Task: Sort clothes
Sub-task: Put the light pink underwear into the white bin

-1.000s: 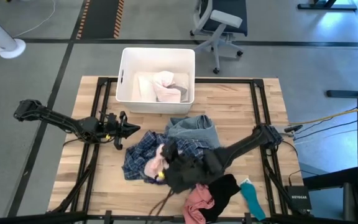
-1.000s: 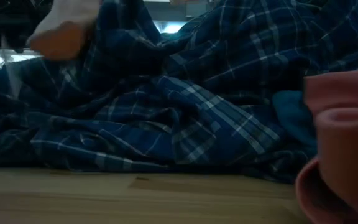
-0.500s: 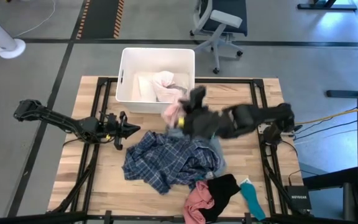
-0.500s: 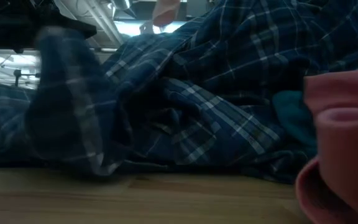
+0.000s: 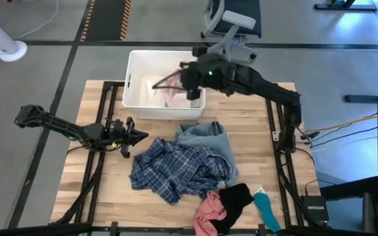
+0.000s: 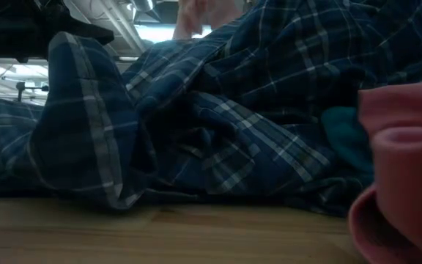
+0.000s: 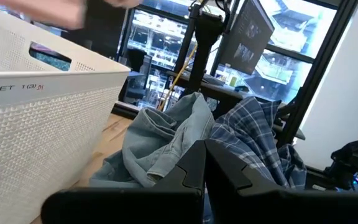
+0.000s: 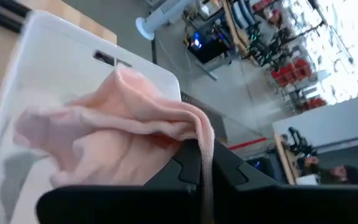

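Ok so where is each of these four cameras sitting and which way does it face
High view: overhead, looking straight down; both arms show, right gripper over the white bin.
Low view: at tabletop height, level across; filled by the plaid shirt; left gripper shows at the top left.
Left wrist view: on the left gripper, facing the bin wall, denim piece and shirt.
Right wrist view: on the right gripper, facing into the bin; jaws shut on a pink garment.
Shared: the high and both wrist views show the bin.

Grey floor (image 5: 51, 65) with dark seams around wooden table (image 5: 110, 196). Office chair (image 5: 231, 23) beyond table's far edge. White fan base (image 5: 10, 49) at far left. Striped floor marking (image 5: 107, 19) beside it.
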